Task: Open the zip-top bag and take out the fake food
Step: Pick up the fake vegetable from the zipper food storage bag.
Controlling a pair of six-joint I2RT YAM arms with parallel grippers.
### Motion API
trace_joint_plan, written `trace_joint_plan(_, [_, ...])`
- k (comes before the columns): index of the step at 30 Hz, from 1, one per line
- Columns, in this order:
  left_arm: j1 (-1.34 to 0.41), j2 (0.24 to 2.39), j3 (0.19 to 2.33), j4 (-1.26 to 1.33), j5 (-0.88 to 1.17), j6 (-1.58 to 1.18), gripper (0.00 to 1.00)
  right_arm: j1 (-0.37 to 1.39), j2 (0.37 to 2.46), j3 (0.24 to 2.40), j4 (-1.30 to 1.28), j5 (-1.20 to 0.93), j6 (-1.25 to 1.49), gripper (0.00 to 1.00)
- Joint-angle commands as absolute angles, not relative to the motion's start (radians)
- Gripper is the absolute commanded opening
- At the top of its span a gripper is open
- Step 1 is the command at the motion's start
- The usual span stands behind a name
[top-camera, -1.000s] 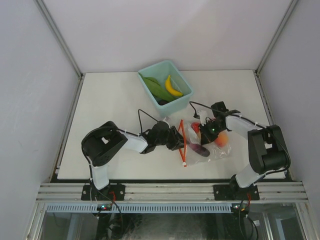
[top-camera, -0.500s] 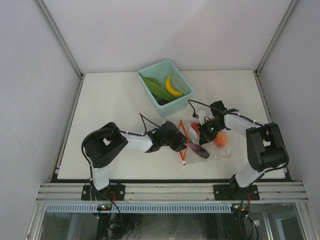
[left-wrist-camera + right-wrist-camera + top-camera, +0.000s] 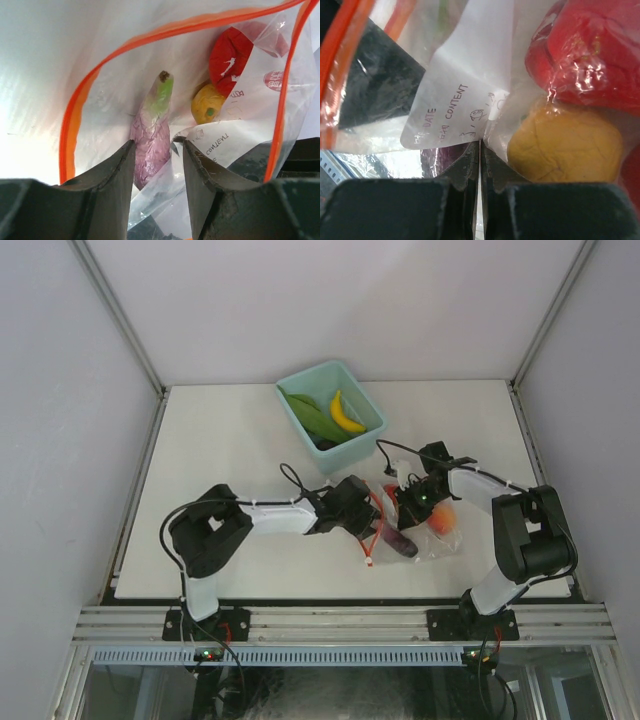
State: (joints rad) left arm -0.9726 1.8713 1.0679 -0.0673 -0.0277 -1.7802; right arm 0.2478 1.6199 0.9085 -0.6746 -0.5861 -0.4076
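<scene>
Inside the zip-top bag [image 3: 115,95]: eggplant [image 3: 150,145], yellow piece [image 3: 207,104], apple [image 3: 232,52]; left jaws parted, right jaws pinch its plastic.

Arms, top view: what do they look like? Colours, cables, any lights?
The left arm and right arm both have bulky black joint housings joined by white links. A thin black cable loops loose above each wrist. A small green light glows near the right wrist. In the wrist views the fingers are dark matte plastic, tapering towards the tips.

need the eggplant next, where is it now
Top view, right of centre near the front of the table: the eggplant lies inside the zip-top bag, just ahead of the left tool.
</scene>
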Motion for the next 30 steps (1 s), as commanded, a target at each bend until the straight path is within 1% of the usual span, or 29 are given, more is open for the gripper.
trace_joint_plan(1, [-0.990,1.898,1.196,-0.236,-0.047,-1.834,0.47,0.260,1.620,0.942,-0.672,-0.617,-0.402,0.02])
trace_joint_plan(17, [-1.010,1.973,1.246,-0.265,-0.018,-1.857,0.48,0.262,1.634,0.953,-0.679,-0.628,-0.400,0.01])
trace_joint_plan(20, [-1.013,1.992,1.261,-0.279,-0.012,-1.847,0.47,0.262,1.635,0.956,-0.681,-0.629,-0.400,0.02])
trace_joint_plan(22, [-1.014,1.995,1.268,-0.287,-0.016,-1.840,0.43,0.262,1.634,0.956,-0.683,-0.630,-0.399,0.02])
trace_joint_plan(24, [-1.014,1.982,1.267,-0.291,-0.036,-1.829,0.34,0.262,1.632,0.956,-0.684,-0.635,-0.397,0.02])
trace_joint_plan(26, [-1.013,1.964,1.261,-0.289,-0.059,-1.820,0.27,0.259,1.626,0.956,-0.685,-0.645,-0.400,0.02])
trace_joint_plan(30, [-1.004,1.909,1.238,-0.284,-0.112,-1.786,0.18,0.242,1.606,0.957,-0.692,-0.659,-0.401,0.07])
